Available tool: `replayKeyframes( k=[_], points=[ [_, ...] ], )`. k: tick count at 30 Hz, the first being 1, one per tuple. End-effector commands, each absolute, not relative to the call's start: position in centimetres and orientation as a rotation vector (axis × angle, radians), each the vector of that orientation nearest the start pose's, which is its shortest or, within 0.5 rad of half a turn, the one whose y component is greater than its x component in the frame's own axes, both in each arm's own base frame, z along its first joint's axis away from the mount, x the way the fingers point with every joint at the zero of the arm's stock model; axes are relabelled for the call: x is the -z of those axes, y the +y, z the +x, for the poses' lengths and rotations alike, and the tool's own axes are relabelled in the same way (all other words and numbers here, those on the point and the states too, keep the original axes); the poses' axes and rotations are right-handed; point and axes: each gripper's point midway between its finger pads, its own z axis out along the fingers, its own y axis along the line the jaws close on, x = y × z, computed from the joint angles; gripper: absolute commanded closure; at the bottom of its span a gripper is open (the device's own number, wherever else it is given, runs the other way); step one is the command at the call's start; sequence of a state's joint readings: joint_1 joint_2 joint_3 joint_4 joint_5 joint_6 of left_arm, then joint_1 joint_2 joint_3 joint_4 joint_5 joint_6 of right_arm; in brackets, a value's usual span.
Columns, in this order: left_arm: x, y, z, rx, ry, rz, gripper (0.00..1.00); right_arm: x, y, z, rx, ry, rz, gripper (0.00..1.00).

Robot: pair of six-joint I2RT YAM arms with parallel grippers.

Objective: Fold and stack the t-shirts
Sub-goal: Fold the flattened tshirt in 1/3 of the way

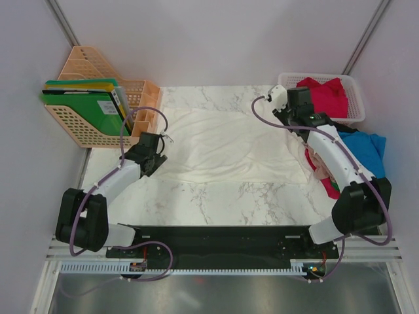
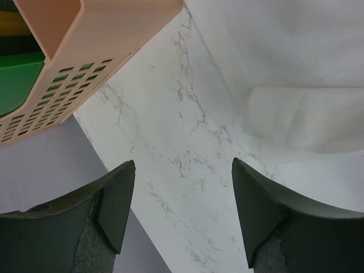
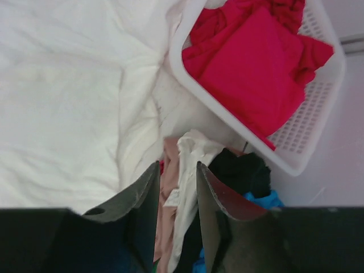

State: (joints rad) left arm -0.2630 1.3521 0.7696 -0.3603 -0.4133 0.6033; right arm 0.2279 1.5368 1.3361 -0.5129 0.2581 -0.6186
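The big white t-shirt [image 1: 222,147] is lying spread across the middle of the marble counter [image 1: 216,203], rumpled, its far edge reaching toward the back wall. From above, the left gripper [image 1: 160,139] is hovering at the shirt's left edge, and the right gripper [image 1: 288,103] is hanging over its far right corner, beside the white mesh basket [image 1: 357,111] that is holding a red t-shirt [image 1: 325,95].

A blue t-shirt [image 1: 366,147] is sitting at the right edge, partly under the right arm. The right wrist view is giving what the overhead hides: a heap just beside the basket, with a pale beige shirt [image 3: 169,176], a black shirt [image 3: 244,170] and a sliver of blue. That gripper's fingers are standing a little apart, nothing pinched.

The left wrist view is showing its fingers [image 2: 116,199] spread wide over bare counter — empty, the white shirt's edge just ahead. The peach file rack [image 2: 102,40] with the green folders [image 2: 17,79] is sitting close by.
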Motion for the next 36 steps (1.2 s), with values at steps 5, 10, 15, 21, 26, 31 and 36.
replayKeyframes(
  k=[5,10,15,21,26,31,36],
  points=[
    [-9.1,-0.8,32.9,-0.534,2.319,0.903,0.24,-15.6,5.0,33.6,0.063,2.450,-0.816,0.87],
    [-7.5,-2.7,32.1,-0.373,2.341,0.945,0.24,-12.8,5.4,30.9,-0.011,2.479,-0.880,0.26],
    [-9.7,-6.9,32.2,-0.081,2.252,0.959,0.00,-12.7,6.6,29.9,-0.089,2.417,-0.866,0.02],
    [-13.1,-9.9,34.5,0.081,2.234,0.921,0.00,-14.2,8.6,32.4,-0.118,2.375,-0.817,0.02],
    [-10.5,-10.6,36.3,0.116,2.338,0.938,0.00,-12.5,10.1,36.5,-0.150,2.417,-0.741,0.02],
    [-8.6,-11.5,38.0,0.159,2.391,0.943,0.00,-10.6,11.3,40.8,-0.150,2.425,-0.656,0.02],
    [-6.9,-12.0,39.4,0.175,2.436,0.913,0.00,-9.1,11.8,44.2,-0.126,2.425,-0.585,0.02]
  ],
)
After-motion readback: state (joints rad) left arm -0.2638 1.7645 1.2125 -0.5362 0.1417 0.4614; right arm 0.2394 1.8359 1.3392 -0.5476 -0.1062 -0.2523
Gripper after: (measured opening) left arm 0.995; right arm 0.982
